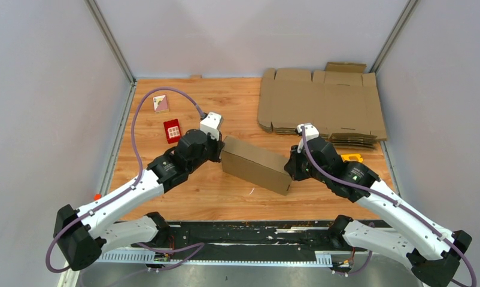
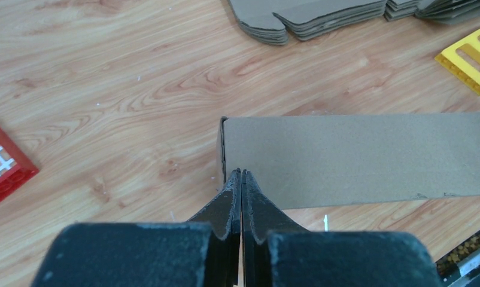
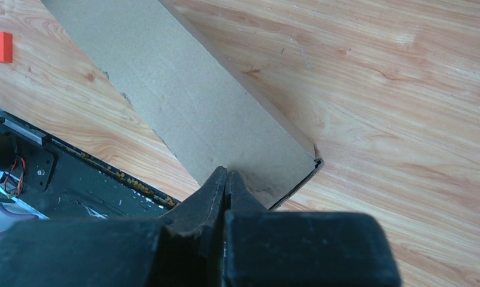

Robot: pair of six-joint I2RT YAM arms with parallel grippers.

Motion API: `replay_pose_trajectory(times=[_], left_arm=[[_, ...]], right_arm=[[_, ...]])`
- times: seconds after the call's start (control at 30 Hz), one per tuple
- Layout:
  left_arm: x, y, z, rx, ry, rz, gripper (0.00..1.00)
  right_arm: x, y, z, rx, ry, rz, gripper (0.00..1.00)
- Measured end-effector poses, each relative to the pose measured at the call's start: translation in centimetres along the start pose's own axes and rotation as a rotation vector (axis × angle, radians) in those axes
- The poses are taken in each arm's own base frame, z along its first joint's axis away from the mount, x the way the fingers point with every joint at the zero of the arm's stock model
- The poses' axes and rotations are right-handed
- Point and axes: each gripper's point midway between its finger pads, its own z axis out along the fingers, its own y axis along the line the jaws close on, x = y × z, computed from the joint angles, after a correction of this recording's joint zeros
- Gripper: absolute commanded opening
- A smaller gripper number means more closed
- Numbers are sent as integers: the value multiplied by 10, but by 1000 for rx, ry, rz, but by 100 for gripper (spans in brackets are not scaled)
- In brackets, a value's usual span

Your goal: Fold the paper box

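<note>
Left gripper [image 2: 241, 173] and right gripper [image 3: 226, 172], reaching from the near edge, are both pressed shut and empty, tips against opposite ends of the folded paper box [image 1: 255, 164], which lies slantwise mid-table [image 1: 196, 203].

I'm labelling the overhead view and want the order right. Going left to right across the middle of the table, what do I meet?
red box → left gripper → paper box → right gripper → yellow piece. The pile of flat cardboard sheets spans several of these, so it is left out.
</note>
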Motion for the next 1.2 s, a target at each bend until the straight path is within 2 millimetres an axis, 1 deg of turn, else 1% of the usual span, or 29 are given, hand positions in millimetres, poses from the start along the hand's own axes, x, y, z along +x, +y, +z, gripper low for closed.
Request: replay_pose_trajectory(times=[0.2, 0.3, 0.37, 0.4, 0.57, 0.67, 0.7, 0.73, 0.8, 0.87, 0.93, 0.97, 1.07, 1.13, 1.2], left_arm=[[-14, 2, -9, -16, -2, 17, 0], [-10, 3, -8, -18, 6, 20, 0], [-1, 4, -6, -19, 24, 24, 0], [5, 5, -4, -21, 33, 26, 0], [5, 4, 1, -14, 0, 13, 0], [4, 4, 2, -13, -9, 8, 0], [4, 4, 2, -13, -10, 8, 0], [4, 4, 2, -13, -10, 8, 0], [4, 4, 2, -13, -10, 8, 0], [4, 4, 2, -13, -10, 8, 0], [4, 4, 2, -13, -10, 8, 0], [4, 4, 2, -13, -10, 8, 0], [4, 4, 2, -13, -10, 8, 0], [4, 4, 2, -13, -10, 8, 0], [4, 4, 2, -12, -10, 8, 0]], right_arm=[[0, 0, 0, -2, 2, 0, 0], [1, 0, 1, -1, 4, -1, 0], [1, 0, 1, -1, 5, -1, 0], [1, 0, 1, 0, 4, -1, 1], [-2, 0, -1, 4, 8, -6, 10], [-5, 1, -3, 13, 29, -22, 17], [-6, 1, -5, 18, 38, -31, 17], [-8, 1, -7, 23, 47, -39, 17], [-14, 1, -13, 31, 46, -54, 13], [-20, 1, -20, 35, 28, -59, 8], [-22, -1, -26, 37, 12, -59, 2], [-21, -4, -29, 43, 13, -59, 0], [-12, -9, -32, 49, 18, -58, 0], [2, -15, -28, 58, 44, -58, 0], [16, -18, -20, 62, 71, -53, 0]])
